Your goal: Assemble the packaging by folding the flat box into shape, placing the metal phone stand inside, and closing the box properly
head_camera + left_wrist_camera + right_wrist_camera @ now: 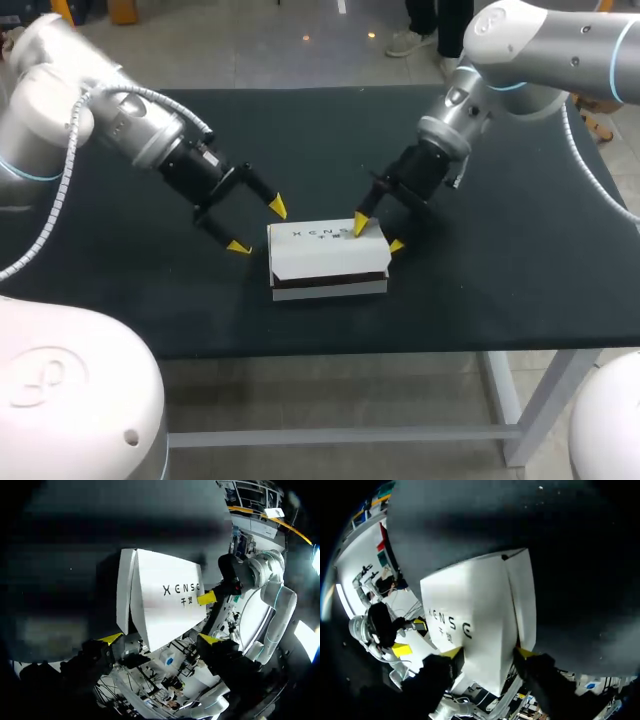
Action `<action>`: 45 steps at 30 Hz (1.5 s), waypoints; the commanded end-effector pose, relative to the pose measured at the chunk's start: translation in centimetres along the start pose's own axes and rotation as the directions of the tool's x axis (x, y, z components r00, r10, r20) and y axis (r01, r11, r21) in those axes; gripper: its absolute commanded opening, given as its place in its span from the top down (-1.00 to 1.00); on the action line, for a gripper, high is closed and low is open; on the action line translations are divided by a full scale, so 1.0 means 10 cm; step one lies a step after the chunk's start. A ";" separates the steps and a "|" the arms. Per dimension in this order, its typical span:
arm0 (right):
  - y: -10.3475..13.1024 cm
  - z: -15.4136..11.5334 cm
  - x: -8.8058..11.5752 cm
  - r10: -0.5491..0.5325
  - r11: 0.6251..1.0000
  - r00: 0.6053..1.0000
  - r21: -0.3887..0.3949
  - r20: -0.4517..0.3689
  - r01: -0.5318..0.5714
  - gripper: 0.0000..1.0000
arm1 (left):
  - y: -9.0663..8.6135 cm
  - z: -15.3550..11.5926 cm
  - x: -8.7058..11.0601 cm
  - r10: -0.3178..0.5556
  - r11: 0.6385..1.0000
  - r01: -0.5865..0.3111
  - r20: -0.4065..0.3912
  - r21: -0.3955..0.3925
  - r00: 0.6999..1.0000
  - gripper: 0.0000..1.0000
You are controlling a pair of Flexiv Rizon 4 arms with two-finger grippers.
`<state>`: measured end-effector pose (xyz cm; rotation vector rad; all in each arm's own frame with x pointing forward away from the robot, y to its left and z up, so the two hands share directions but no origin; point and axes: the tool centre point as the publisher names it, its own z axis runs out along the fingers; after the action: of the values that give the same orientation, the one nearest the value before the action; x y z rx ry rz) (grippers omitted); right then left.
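Box [327, 258] lay nearly shut — best pressed evenly.
Right gripper [378, 235] straddled its right end, jaws apart; left gripper [258, 227] gaped wide, just left.

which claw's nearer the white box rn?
Right. The right claw straddles the right end of the white box, one tip on its lid; the left claw hangs open just off the left end.

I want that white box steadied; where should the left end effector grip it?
Probably across the left end of the white box, coming from the left: its front and back walls are parallel, and the open left end effector faces it.
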<state>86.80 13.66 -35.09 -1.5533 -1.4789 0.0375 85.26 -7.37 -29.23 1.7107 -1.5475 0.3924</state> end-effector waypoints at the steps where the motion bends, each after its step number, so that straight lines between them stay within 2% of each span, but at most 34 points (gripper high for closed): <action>1: 0.00 -0.01 0.01 0.000 1.000 1.000 0.001 0.004 0.000 -0.43 | 0.11 -0.02 0.13 0.032 0.997 -0.037 0.079 0.061 0.996 -1.00; 12: 0.04 -0.01 0.02 0.005 1.000 1.000 0.005 0.007 -0.005 -0.31 | 0.14 0.01 0.20 0.108 0.989 -0.122 0.157 0.083 0.982 -1.00; 18: 0.06 -0.01 0.02 0.006 1.000 1.000 0.008 0.009 -0.006 -0.29 | 0.17 0.01 0.25 0.163 0.978 -0.186 0.214 0.093 0.963 -1.00; 22: 0.06 0.00 0.02 0.007 1.000 1.000 0.009 0.007 -0.007 -0.25 | 0.18 -0.02 0.30 0.240 0.959 -0.273 0.285 0.082 0.928 -1.00; 26: 0.06 0.00 0.02 0.007 1.000 1.000 0.009 0.007 -0.007 -0.20 | 0.18 -0.04 0.37 0.335 0.919 -0.387 0.372 0.073 0.866 -1.00; 30: 0.06 0.00 0.02 0.007 1.000 1.000 0.009 0.007 -0.007 -0.29 | 0.21 -0.02 0.42 0.470 0.835 -0.549 0.472 0.036 0.746 -1.00; 33: 0.06 0.00 0.02 0.007 1.000 1.000 0.009 0.007 -0.007 -0.25 | 0.24 0.04 0.42 0.558 0.767 -0.639 0.559 -0.065 0.613 -1.00; 36: 0.06 0.00 0.02 0.007 1.000 1.000 0.009 0.007 -0.007 -0.23 | 0.28 0.10 0.41 0.637 0.691 -0.699 0.612 -0.183 0.469 -1.00; 38: 0.06 0.00 0.02 0.007 1.000 1.000 0.009 0.007 -0.007 -0.23 | 0.29 0.13 0.39 0.660 0.654 -0.720 0.640 -0.232 0.393 -1.00; 41: 0.06 0.00 0.02 0.007 1.000 1.000 0.009 0.007 -0.007 -0.25 | 0.31 0.17 0.39 0.690 0.606 -0.736 0.660 -0.302 0.297 -1.00; 42: 0.06 0.00 0.02 0.007 1.000 1.000 0.009 0.007 -0.007 -0.23 | 0.31 0.17 0.39 0.702 0.588 -0.742 0.658 -0.322 0.272 -1.00; 45: 0.06 0.00 0.02 0.007 1.000 1.000 0.009 0.007 -0.007 -0.25 | 0.32 0.17 0.39 0.708 0.583 -0.742 0.655 -0.331 0.264 -1.00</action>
<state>87.07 13.85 -35.32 -1.5584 -1.4764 0.0458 82.47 -10.44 -27.15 1.1949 -2.7187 0.3409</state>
